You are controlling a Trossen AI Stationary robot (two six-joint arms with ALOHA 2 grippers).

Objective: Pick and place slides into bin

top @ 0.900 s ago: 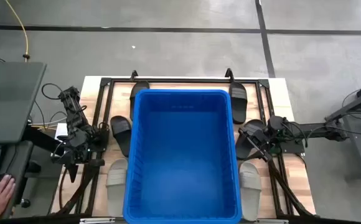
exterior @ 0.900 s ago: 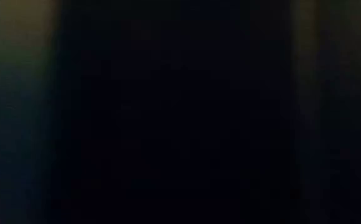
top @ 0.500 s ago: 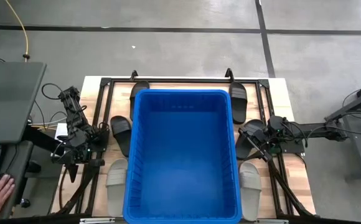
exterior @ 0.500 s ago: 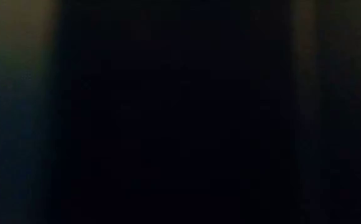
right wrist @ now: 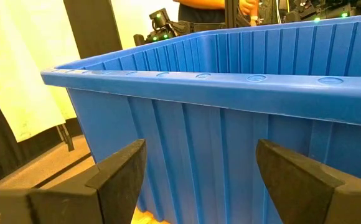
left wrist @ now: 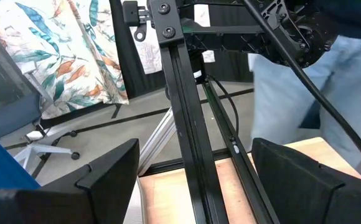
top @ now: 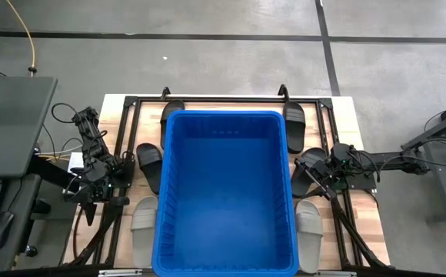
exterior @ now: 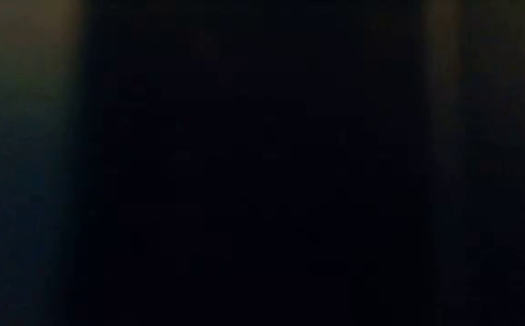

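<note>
Nothing's picked yet, bin [top: 224, 192] looks empty. Both end effectors are partly open: left end effector [top: 84, 192] has a black slide [top: 149, 163] just beside it, right end effector [top: 321, 185] hovers over another black slide [top: 306, 171]. Next: drop down and grab.

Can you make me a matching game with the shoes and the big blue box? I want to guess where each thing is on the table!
Seen from above.

Things:
1. large bright-blue plastic bin
2. light grey slide sandal
3. black slide sandal
4. open left gripper

Places:
A. at the bin's far right corner
B. middle of the table
C. left of the bin, near the front edge
D. over the table's left edge, touching no sandal

Pairs: 1-B, 2-C, 3-A, 4-D
</note>
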